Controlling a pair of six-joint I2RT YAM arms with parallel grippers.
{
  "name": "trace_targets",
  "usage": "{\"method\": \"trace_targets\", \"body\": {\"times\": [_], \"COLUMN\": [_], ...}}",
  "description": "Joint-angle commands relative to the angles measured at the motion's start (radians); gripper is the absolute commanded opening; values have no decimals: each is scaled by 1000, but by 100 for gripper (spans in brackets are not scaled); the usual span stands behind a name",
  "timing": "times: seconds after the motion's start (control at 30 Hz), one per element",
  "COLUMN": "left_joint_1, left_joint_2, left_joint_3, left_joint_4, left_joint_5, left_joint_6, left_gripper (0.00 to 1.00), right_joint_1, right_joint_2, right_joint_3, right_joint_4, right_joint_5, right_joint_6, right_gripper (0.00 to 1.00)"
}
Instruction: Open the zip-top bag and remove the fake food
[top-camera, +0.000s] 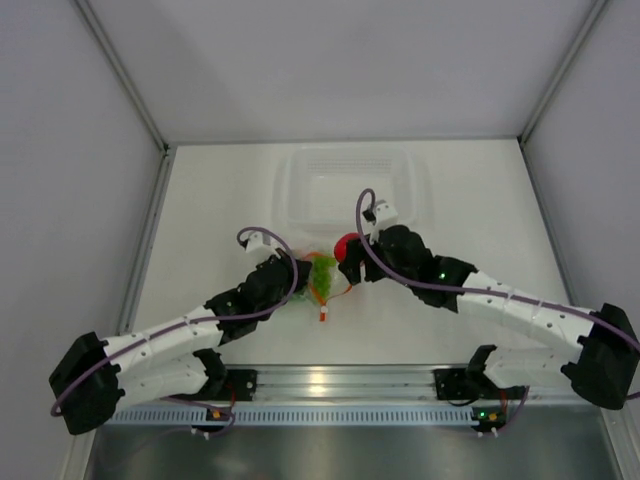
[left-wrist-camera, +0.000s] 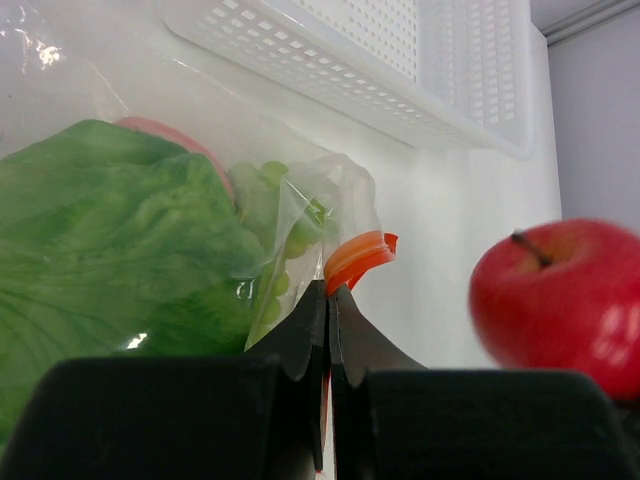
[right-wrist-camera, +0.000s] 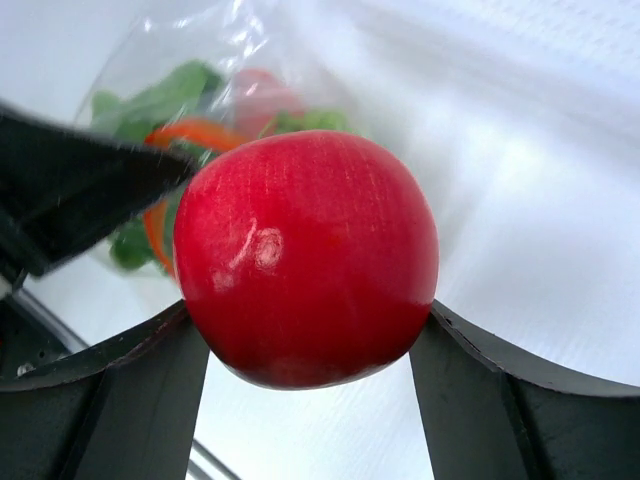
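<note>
The zip-top bag (top-camera: 322, 277) lies crinkled at mid-table, with green lettuce (left-wrist-camera: 110, 230), a grape bunch (left-wrist-camera: 285, 215) and a pinkish round fruit (left-wrist-camera: 170, 135) inside it. My left gripper (left-wrist-camera: 328, 290) is shut on the bag's orange-red zip strip (left-wrist-camera: 358, 255), at the bag's left side in the top view (top-camera: 300, 275). My right gripper (right-wrist-camera: 310, 312) holds a shiny red round fake fruit (right-wrist-camera: 310, 255) between its two fingers. That fruit (top-camera: 346, 246) is outside the bag, just right of its mouth, and its short stem shows in the left wrist view (left-wrist-camera: 560, 300).
A rigid rectangular tray (top-camera: 288, 190) with a perforated bottom stands just behind the bag and both grippers; it shows as (left-wrist-camera: 400, 85) in the left wrist view. Side walls bound the table left and right. The arm bases sit along the near rail (top-camera: 320, 385).
</note>
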Motion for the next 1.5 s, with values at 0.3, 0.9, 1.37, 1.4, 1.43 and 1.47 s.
{"method": "trace_targets", "body": {"times": [0.3, 0.9, 1.37, 1.4, 1.43, 1.47], "left_joint_1": [-5, -5, -5, -5, -5, -5], "left_joint_2": [-21, -32, -33, -36, -35, -36], "left_joint_3": [14, 57, 98, 101, 101, 101], "left_joint_4": [41, 26, 26, 27, 27, 27], "left_joint_5": [35, 73, 88, 88, 85, 84], "left_joint_6": [-16, 36, 62, 62, 61, 58], "left_gripper": [0, 0, 0, 0, 0, 0], "right_joint_1": [-370, -459, -456, -453, -450, -440], "right_joint_2": [359, 876, 452, 423, 362, 328], "right_joint_3": [471, 941, 580, 519, 484, 447], "right_joint_4": [-146, -275, -150, -142, -133, -104], "right_joint_5": [-78, -5, -142, -159, -190, -196], "right_joint_6": [-196, -273, -104, -87, -71, -38], "right_gripper": [52, 93, 83, 81, 79, 75]}}
